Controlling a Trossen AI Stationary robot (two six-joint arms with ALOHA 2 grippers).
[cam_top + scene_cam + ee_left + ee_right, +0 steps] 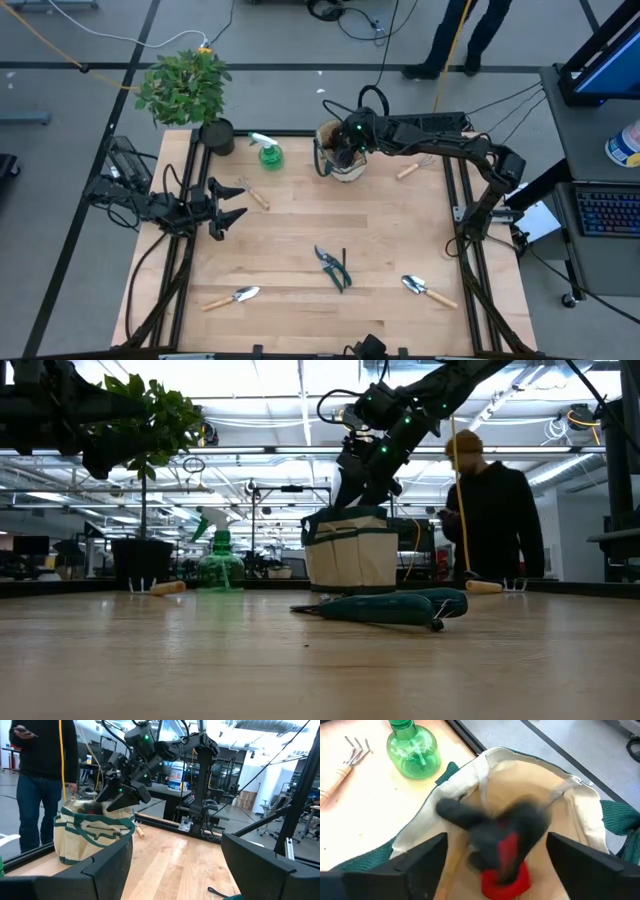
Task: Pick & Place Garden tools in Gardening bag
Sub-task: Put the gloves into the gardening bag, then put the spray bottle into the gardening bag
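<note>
**Gloves in the bag, five tools out on the table**

So, the right gripper (pixel 345 143) hangs right over the mouth of the one gardening bag (pixel 341 160), fingers spread apart with nothing pinched between them. Below it, inside the bag, lie the red-black gloves (pixel 502 847), blurry, so I can't tell how many.

Counting what's on the table around the bag: one green spray bottle (pixel 268 151) just beside it on the plant side, one hand fork (pixel 254 193) a bit past the bottle, one pair of pruning shears (pixel 333 267) well apart from the bag toward the near edge, and two trowels, one (pixel 232 298) on the left arm's side of the shears and one (pixel 427 290) on the other side. One more hand fork (pixel 407 171) lies near the bag.

One potted plant (pixel 188 92) stands at the corner past the bottle. The left gripper (pixel 226 208) waits, jaws spread, near the first fork.
</note>
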